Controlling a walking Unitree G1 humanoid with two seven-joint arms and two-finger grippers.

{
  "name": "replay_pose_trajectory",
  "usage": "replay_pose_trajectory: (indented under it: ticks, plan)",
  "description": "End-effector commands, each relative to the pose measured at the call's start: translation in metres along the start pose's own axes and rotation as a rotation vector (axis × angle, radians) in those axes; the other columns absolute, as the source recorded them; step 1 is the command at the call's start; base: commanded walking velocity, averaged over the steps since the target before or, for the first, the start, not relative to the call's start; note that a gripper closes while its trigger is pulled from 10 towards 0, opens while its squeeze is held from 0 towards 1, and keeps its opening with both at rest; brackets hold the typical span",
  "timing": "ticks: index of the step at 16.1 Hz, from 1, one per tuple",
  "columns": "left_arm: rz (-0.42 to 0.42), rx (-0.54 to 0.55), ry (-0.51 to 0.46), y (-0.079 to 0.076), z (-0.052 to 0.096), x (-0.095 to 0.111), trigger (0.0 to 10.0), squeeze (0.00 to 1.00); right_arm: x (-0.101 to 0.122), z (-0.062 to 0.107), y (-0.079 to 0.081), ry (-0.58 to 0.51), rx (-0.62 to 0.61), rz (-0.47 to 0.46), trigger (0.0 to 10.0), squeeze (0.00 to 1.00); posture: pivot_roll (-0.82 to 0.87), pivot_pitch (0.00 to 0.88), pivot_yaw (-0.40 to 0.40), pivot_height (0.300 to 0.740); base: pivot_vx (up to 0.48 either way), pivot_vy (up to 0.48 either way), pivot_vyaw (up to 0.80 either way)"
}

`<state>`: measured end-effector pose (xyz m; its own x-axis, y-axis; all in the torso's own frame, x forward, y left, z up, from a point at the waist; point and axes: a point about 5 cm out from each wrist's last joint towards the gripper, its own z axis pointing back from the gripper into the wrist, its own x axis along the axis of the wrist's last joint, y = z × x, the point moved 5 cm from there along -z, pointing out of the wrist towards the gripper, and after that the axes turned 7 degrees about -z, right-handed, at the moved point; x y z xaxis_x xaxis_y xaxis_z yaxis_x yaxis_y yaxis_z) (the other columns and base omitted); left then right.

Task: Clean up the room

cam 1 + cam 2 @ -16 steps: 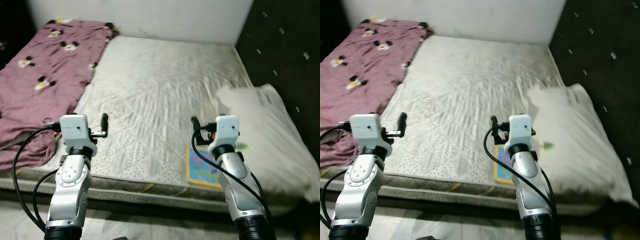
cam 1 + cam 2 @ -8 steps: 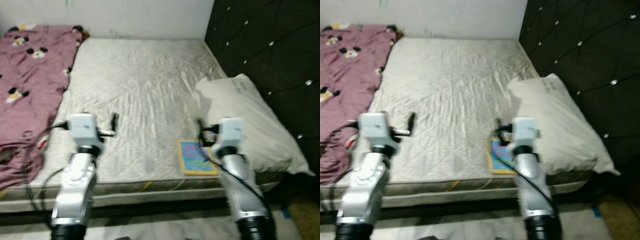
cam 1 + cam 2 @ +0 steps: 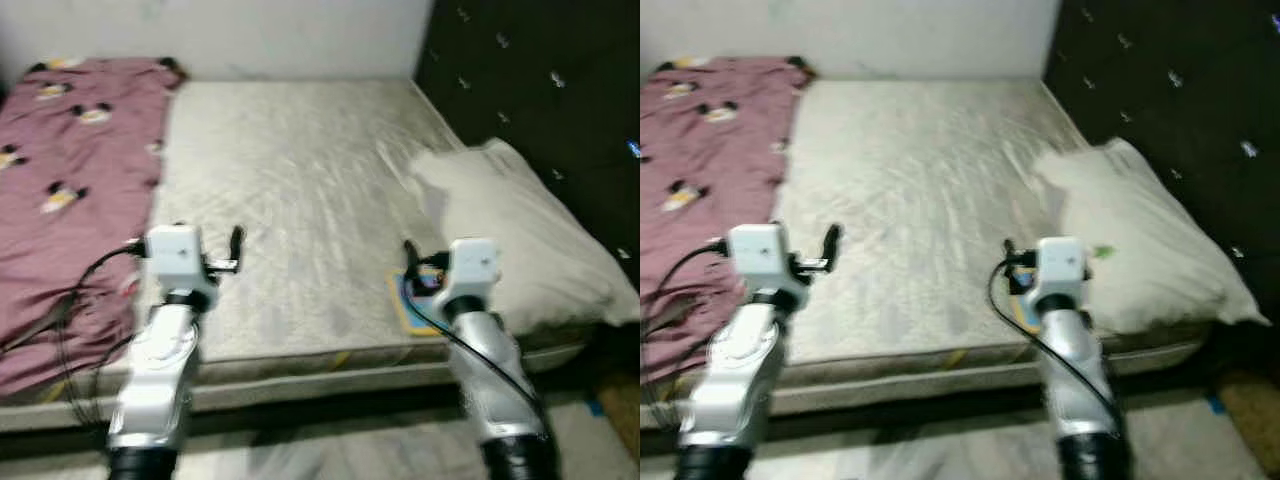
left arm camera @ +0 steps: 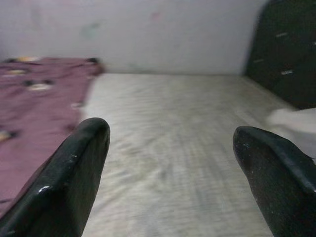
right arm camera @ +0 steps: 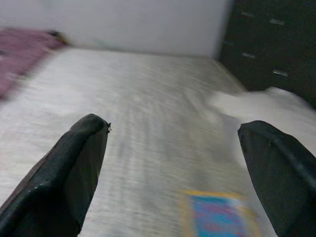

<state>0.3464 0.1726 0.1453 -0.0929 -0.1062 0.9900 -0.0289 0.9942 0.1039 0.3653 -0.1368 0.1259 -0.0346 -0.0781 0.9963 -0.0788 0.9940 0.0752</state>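
A bare grey mattress (image 3: pixel 290 180) lies before me. On its left side a maroon blanket (image 3: pixel 70 170) with mouse prints is rumpled and hangs over the front edge. A white pillow (image 3: pixel 510 220) rests on the right side. A small colourful book (image 3: pixel 408 300) with a yellow border lies near the front edge and is partly hidden by my right arm. My left gripper (image 4: pixel 170 143) is open above the mattress's front left part. My right gripper (image 5: pixel 175 148) is open above and on the near side of the book (image 5: pixel 219 217). Neither holds anything.
A black tufted headboard (image 3: pixel 540 80) rises along the right side behind the pillow. A white wall (image 3: pixel 250 35) closes the far end. Pale floor (image 3: pixel 300 450) runs along the mattress's front edge, below my arms.
The whole picture is blurred and has swung sideways, so the camera has moved. Both arms keep the same raised pose with their fingers apart.
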Motion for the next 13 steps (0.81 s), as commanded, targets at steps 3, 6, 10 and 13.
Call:
replay_pose_trajectory:
  ticks: [3, 6, 10, 13]
  plan:
    - [0.06, -0.092, -0.036, -0.0138, 0.0014, 0.0092, 10.0, 0.0, 0.0002, 0.0005, -0.0047, 0.002, -0.002, 0.008, 10.0, 0.0, 0.02, 0.08, -0.004, 0.74, 0.0, 0.0, 0.0]
    - [0.067, -0.109, -0.046, -0.0155, 0.0029, 0.011, 10.0, 0.0, -0.0002, 0.0004, -0.0048, 0.004, -0.003, 0.004, 10.0, 0.0, 0.02, 0.083, -0.003, 0.74, 0.196, 0.0, 0.0]
    - [0.072, -0.118, -0.043, -0.0156, 0.0034, 0.0102, 10.0, 0.0, -0.0001, -0.0002, -0.0047, 0.003, -0.004, 0.0, 10.0, 0.0, 0.02, 0.088, -0.001, 0.74, 0.329, 0.0, -0.4]
    - [0.076, -0.123, -0.043, -0.0164, 0.0034, 0.0101, 10.0, 0.0, -0.0001, -0.0001, -0.0053, 0.003, -0.008, -0.005, 10.0, 0.0, 0.01, 0.09, 0.002, 0.74, 0.337, 0.0, -0.14]
